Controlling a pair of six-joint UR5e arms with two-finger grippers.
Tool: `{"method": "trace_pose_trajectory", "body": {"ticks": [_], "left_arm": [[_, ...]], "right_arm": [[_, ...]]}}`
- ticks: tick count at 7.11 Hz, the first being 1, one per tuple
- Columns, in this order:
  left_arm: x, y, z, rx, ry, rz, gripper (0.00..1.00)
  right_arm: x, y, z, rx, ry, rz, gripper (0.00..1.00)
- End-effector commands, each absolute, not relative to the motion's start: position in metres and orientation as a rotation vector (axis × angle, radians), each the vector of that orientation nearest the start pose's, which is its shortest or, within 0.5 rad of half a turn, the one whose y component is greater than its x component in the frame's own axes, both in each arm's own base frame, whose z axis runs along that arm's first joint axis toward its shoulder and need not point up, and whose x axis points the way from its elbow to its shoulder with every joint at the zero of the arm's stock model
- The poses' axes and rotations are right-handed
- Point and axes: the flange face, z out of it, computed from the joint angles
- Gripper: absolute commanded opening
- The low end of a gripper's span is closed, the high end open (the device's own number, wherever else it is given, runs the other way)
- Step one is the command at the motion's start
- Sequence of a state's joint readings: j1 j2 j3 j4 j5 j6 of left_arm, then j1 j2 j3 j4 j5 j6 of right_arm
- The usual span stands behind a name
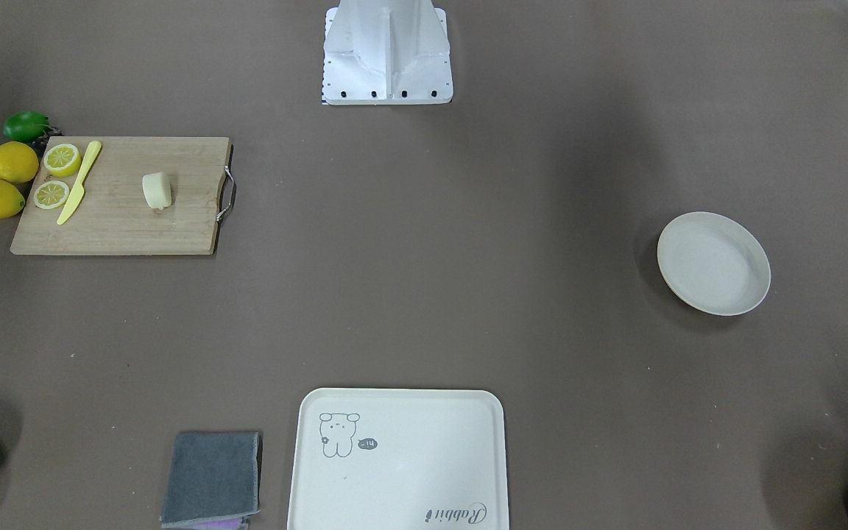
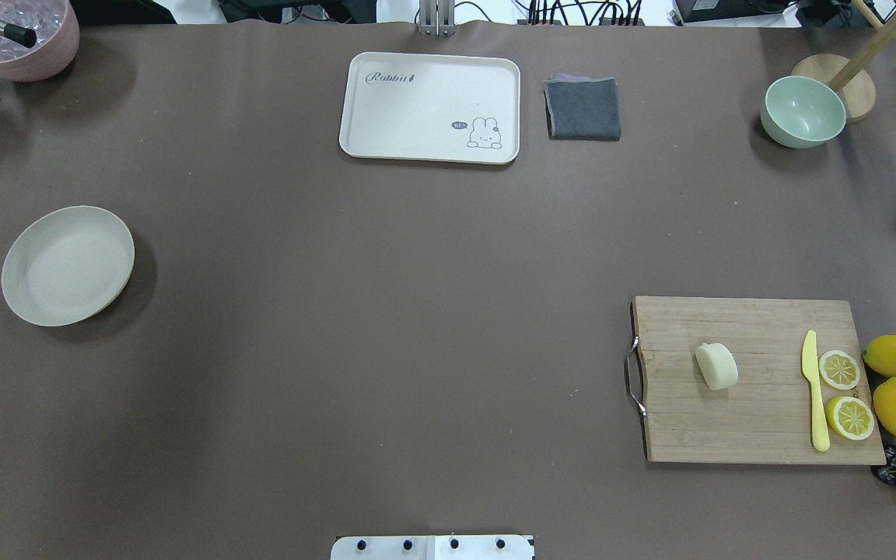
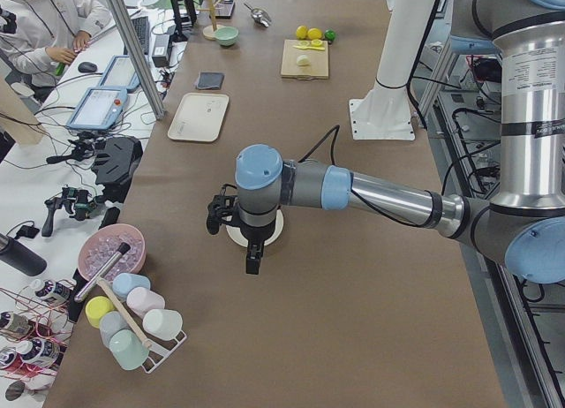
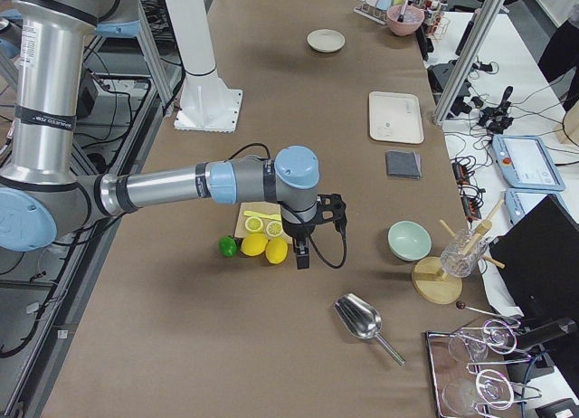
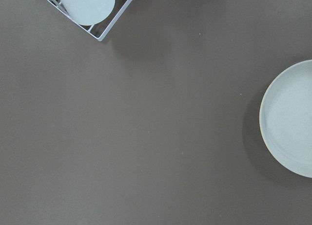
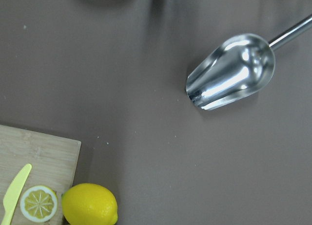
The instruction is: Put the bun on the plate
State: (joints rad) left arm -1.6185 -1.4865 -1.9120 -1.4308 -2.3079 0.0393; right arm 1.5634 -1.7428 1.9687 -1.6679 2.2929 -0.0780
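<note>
Brown table surface, both arms raised above it.

- Near right: bun point(image 2: 716, 365) lies mid-way along cutting board point(image 2: 759, 424), long axis roughly across board's short side.
- Right gripper point(image 4: 301, 252) hovers beyond board's outer end, near lemons point(image 4: 256, 245). Bun lies inward from it, toward table centre.
- I judge right arm nearer for pickup.
- Farther left: plate point(image 2: 67, 264) bare, well apart from bun. Left gripper point(image 3: 253, 256) hangs beside it.
- I cannot tell opening of either gripper.
</note>
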Motion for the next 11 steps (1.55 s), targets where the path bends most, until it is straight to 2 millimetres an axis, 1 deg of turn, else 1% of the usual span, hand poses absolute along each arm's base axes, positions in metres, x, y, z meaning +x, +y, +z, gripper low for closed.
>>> {"method": "trace_pose_trajectory", "body": {"ticks": [1, 2, 3, 4, 5, 6, 7, 8, 9, 10, 11], "left_arm": [[-0.099, -0.465, 0.525, 0.323, 0.715, 0.075, 0.98], [-0.101, -0.457, 0.541, 0.343, 0.713, 0.084, 0.98], [-0.102, -0.459, 0.545, 0.422, 0.704, 0.114, 0.98], [-0.101, -0.462, 0.559, 0.431, 0.704, 0.113, 0.98], [-0.1, -0.467, 0.558, 0.432, 0.706, 0.111, 0.98], [-0.096, -0.468, 0.558, 0.412, 0.718, 0.073, 0.98], [-0.064, -0.475, 0.56, 0.375, 0.738, 0.116, 0.98], [-0.039, -0.477, 0.565, 0.306, 0.764, 0.061, 0.98], [-0.003, -0.48, 0.573, 0.26, 0.782, 0.079, 0.98], [0.022, -0.482, 0.595, 0.249, 0.798, 0.102, 0.98], [0.049, -0.482, 0.62, 0.259, 0.829, 0.097, 0.98]], "right_arm": [[0.116, -0.445, 0.512, 0.262, -0.736, -0.04, 1.0], [0.114, -0.432, 0.52, 0.258, -0.774, -0.044, 1.0], [0.113, -0.422, 0.532, 0.318, -0.77, -0.07, 1.0], [0.112, -0.413, 0.546, 0.417, -0.76, -0.103, 1.0], [0.111, -0.414, 0.544, 0.404, -0.782, -0.012, 1.0], [0.084, -0.431, 0.53, 0.337, -0.821, 0.085, 1.0], [0.047, -0.447, 0.521, 0.279, -0.837, 0.107, 1.0], [0.017, -0.455, 0.514, 0.253, -0.831, 0.102, 1.0], [-0.004, -0.456, 0.512, 0.25, -0.834, 0.067, 1.0], [-0.028, -0.457, 0.509, 0.247, -0.827, 0.058, 1.0], [-0.042, -0.457, 0.506, 0.258, -0.834, 0.046, 1.0]]}}
